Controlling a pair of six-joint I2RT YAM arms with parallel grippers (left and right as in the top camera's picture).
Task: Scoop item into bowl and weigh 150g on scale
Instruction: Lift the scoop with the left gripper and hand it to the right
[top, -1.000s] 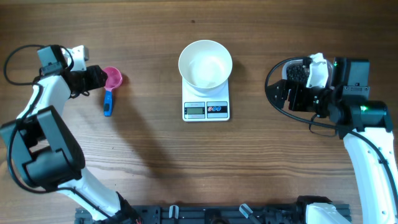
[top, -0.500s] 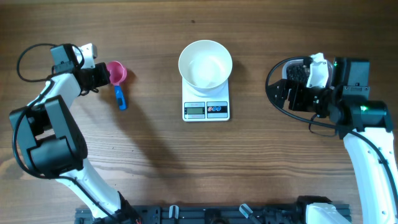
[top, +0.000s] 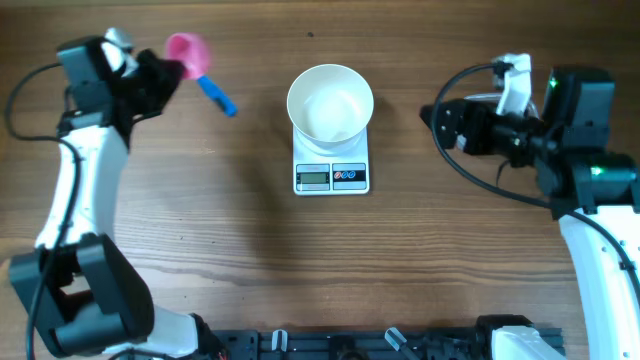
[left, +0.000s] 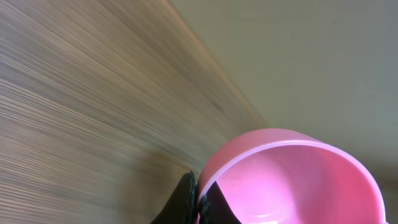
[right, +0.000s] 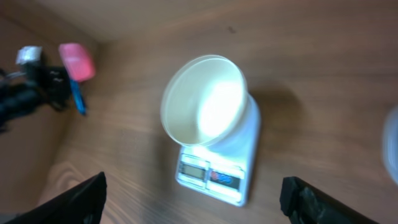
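My left gripper (top: 165, 68) is shut on the rim of a pink scoop (top: 187, 50) with a blue handle (top: 217, 97), held up at the far left of the table. In the left wrist view the fingertips (left: 189, 193) pinch the rim of the pink cup (left: 292, 180), which looks empty. The white bowl (top: 330, 103) sits empty on the white scale (top: 331, 176) at the centre. My right gripper (top: 435, 118) hovers to the right of the bowl, open, with nothing between its fingers (right: 81, 199). It faces the bowl (right: 205, 99) and scale (right: 217, 168). The item is partly in view.
A dark rail (top: 350, 345) runs along the table's front edge. A blurred pale shape (right: 392, 143) shows at the right edge of the right wrist view. Black cables loop beside both arms. The left arm's scoop (right: 77, 61) shows far left in the right wrist view.
The left gripper closed on the scoop, lifted it and carried it toward the back and right. The right arm swung off the tub of beans, which still partly shows.
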